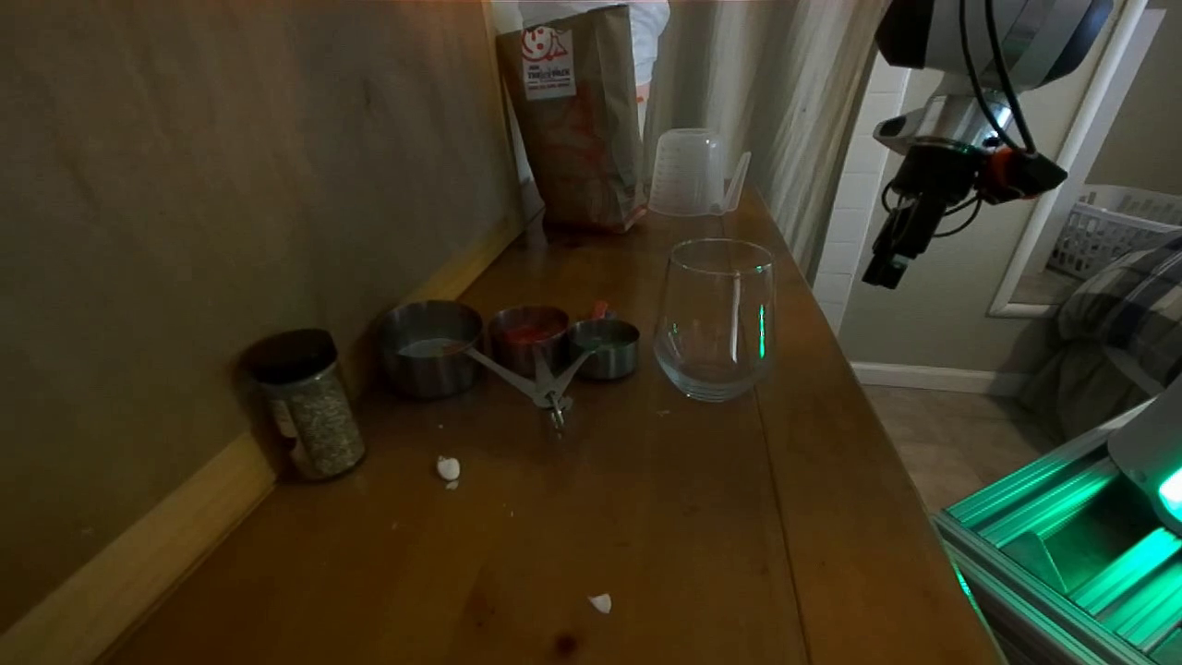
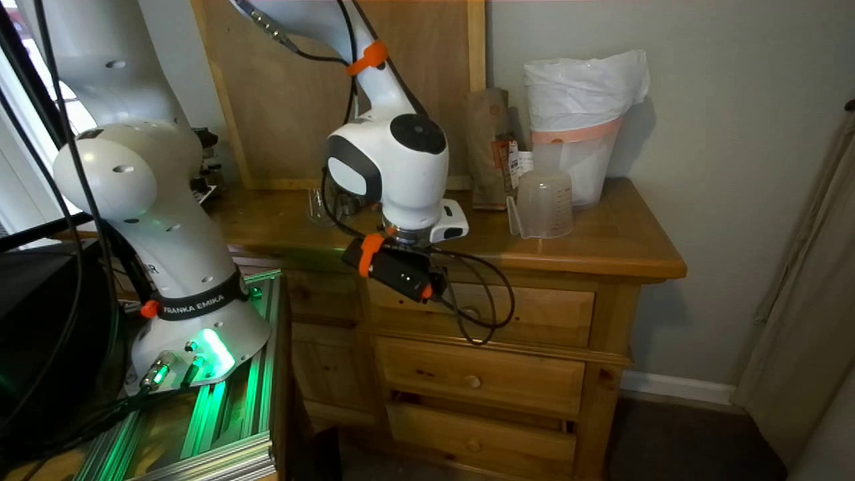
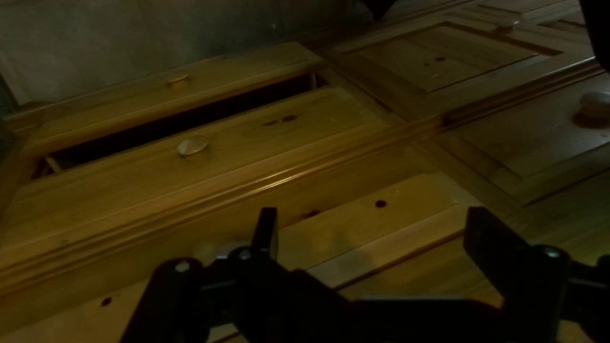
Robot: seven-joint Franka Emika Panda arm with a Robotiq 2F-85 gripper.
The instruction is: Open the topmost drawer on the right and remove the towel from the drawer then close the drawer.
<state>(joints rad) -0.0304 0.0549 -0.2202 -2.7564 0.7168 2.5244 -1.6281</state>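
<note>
Hanging beside the surface (image 1: 665,517), your arm (image 2: 417,177) bends downward, its fingers (image 3: 493,247) spread apart in front of the topmost right-hand drawer (image 2: 544,314), set directly beneath that surface. You read "FRANKA EMIKA" on the arm's lower black band (image 2: 200,305); a paper bag (image 1: 586,148) bears a label (image 1: 548,65) partly legible as "PACK".

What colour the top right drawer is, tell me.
The drawer is yellowish-brown wood; it shows best in an exterior view.
</note>
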